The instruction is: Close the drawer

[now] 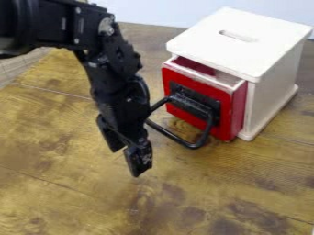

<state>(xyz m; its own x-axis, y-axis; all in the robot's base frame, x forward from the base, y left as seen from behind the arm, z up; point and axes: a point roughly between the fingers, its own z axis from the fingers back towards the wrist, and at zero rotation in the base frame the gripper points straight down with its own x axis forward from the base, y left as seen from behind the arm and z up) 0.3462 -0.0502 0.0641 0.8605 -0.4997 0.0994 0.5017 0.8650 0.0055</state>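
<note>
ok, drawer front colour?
Red, with a black panel and black loop handle; the drawer shows clearly in the camera view.

A black robot arm reached down from the upper left over a worn wooden tabletop (73,197). Its black two-fingered gripper (128,151) pointed downward with the fingers spread apart, holding nothing, the tips just above the wood. To its right stood a small white cube-shaped box (252,50) with a slot in its top. The box's red-fronted drawer (199,103), with a black panel, sat pulled partly out. Its large black loop handle (182,136) stuck out toward the gripper, just beside the fingers.
</note>
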